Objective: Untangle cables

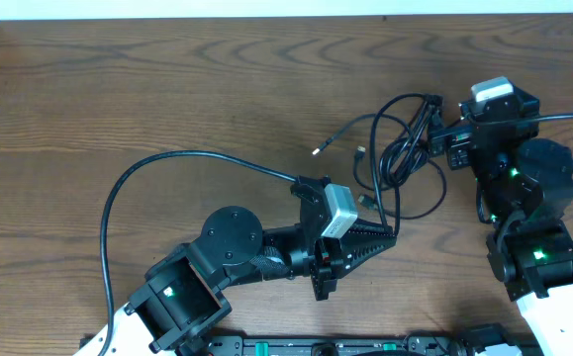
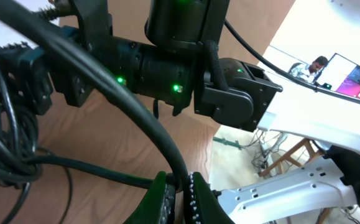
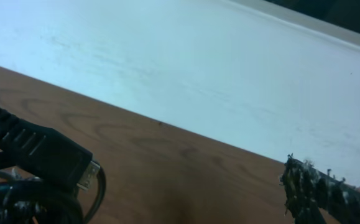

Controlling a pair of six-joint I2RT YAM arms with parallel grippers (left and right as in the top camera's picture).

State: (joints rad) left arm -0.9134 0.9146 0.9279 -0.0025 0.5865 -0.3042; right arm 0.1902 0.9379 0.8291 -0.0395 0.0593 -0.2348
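The cables (image 1: pixel 402 148) lie as a tangle of thin black loops right of the table's middle, with small plug ends (image 1: pixel 318 150) sticking out to the left. My left gripper (image 1: pixel 389 235) is shut on one cable strand at the tangle's lower edge. In the left wrist view the strand (image 2: pixel 124 99) runs into the black jaws (image 2: pixel 180 194), and the bundle (image 2: pixel 5 124) hangs at the left. My right gripper (image 1: pixel 436 136) is at the tangle's right side and open. In the right wrist view one finger (image 3: pixel 319 190) shows far right and a cable plug (image 3: pixel 43 149) at the left.
The left arm's own thick black cable (image 1: pixel 167 163) arcs over the table's left middle. The table's far edge meets a white wall (image 1: pixel 266 8). The right arm's body (image 2: pixel 167 62) fills the top of the left wrist view.
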